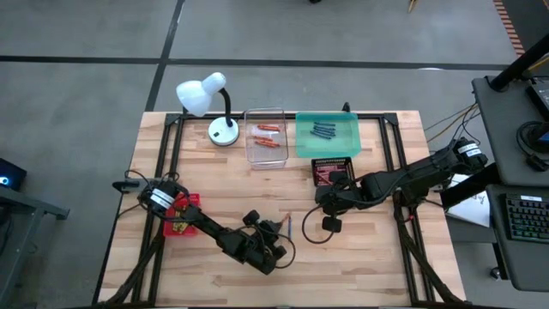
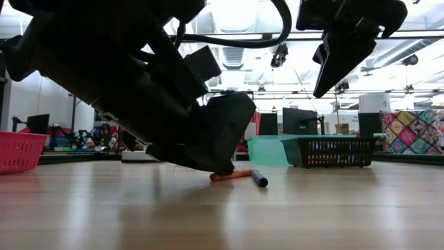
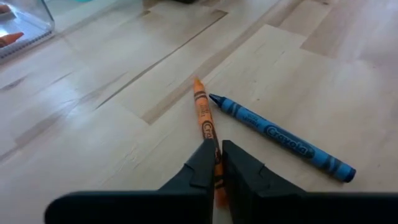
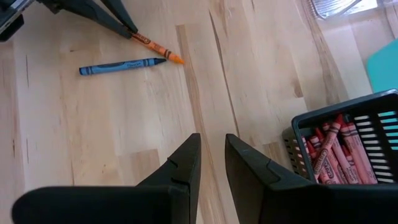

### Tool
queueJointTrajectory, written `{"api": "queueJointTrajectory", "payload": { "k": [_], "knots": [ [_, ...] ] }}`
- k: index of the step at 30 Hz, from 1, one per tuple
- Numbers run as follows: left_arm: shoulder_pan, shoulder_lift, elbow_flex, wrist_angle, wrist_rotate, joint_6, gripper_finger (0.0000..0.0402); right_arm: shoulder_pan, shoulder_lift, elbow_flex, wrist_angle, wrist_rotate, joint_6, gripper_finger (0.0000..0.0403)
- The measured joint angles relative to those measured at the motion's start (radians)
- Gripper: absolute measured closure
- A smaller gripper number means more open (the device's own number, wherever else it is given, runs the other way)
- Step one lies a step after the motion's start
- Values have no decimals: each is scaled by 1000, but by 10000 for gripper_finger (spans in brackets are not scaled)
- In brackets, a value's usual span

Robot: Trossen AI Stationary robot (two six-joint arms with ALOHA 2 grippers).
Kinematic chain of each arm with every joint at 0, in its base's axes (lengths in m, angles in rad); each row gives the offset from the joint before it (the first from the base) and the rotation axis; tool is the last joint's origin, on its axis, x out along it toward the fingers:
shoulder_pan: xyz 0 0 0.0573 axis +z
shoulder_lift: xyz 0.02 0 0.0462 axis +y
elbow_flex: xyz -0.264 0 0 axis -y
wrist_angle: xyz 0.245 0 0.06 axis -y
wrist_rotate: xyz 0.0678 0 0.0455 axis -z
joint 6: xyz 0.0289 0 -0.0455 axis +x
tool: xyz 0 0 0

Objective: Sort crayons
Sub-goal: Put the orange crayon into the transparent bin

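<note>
The left claw (image 3: 217,163) is down at the desk (image 1: 360,266) near its front edge, its fingers closed together just above the lower end of an orange crayon (image 3: 203,112) that lies flat on the wood. Just beside it lies a blue crayon (image 3: 283,138), tips nearly touching; its wrapper reads "Crayola". Both look light, stiff and brittle, so I judge a firm sideways squeeze at mid-length on the paper sleeve safest, since bare wax would slip and a hard pinch near an end might snap it. The right claw (image 4: 212,163) hovers above the desk with a narrow gap, holding nothing, near a black tray (image 4: 348,143) of red crayons (image 4: 339,152). Farther back, a clear tray (image 1: 265,137) holds orange ones and a teal tray (image 1: 328,135) blue ones.
</note>
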Motion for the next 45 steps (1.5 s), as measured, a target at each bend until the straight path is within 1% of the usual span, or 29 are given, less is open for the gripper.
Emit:
{"api": "queueJointTrajectory", "payload": {
  "k": [6,10,12,14,18,21,24,28,31,34,36,38,41,45],
  "knots": [
    [0,-12,-2,-22,-10,-3,399,0,0,0,2,0,0,337],
    [1,-52,-5,-113,4,-4,401,0,0,-4,9,8,-8,339],
    [0,-84,-6,-167,-22,-4,401,0,0,-9,18,26,-17,339],
    [-2,-122,-6,-216,-66,-4,401,0,0,-19,48,28,-34,337],
    [-9,-196,-6,-306,-113,14,401,0,0,-50,119,27,-67,339],
    [-19,-255,-6,-342,-138,76,401,0,0,-72,161,26,-98,343],
    [-28,-312,-5,-354,-139,169,401,0,0,-89,217,25,-127,344],
    [-36,-378,-6,-358,-144,298,401,0,0,-119,335,25,-192,340],
    [-37,-430,-31,-354,-155,368,401,0,0,-145,424,25,-239,337],
    [-37,-476,-105,-316,-177,378,401,0,0,-170,501,25,-274,337],
    [-37,-504,-168,-259,-178,379,401,0,0,-192,573,25,-293,339],
    [-37,-530,-232,-162,-179,387,401,0,0,-220,660,24,-316,342],
    [-37,-558,-320,9,-172,442,401,0,0,-252,770,25,-363,344],
    [-37,-578,-417,253,-100,573,401,0,0,-287,887,24,-409,342]
  ]
}}
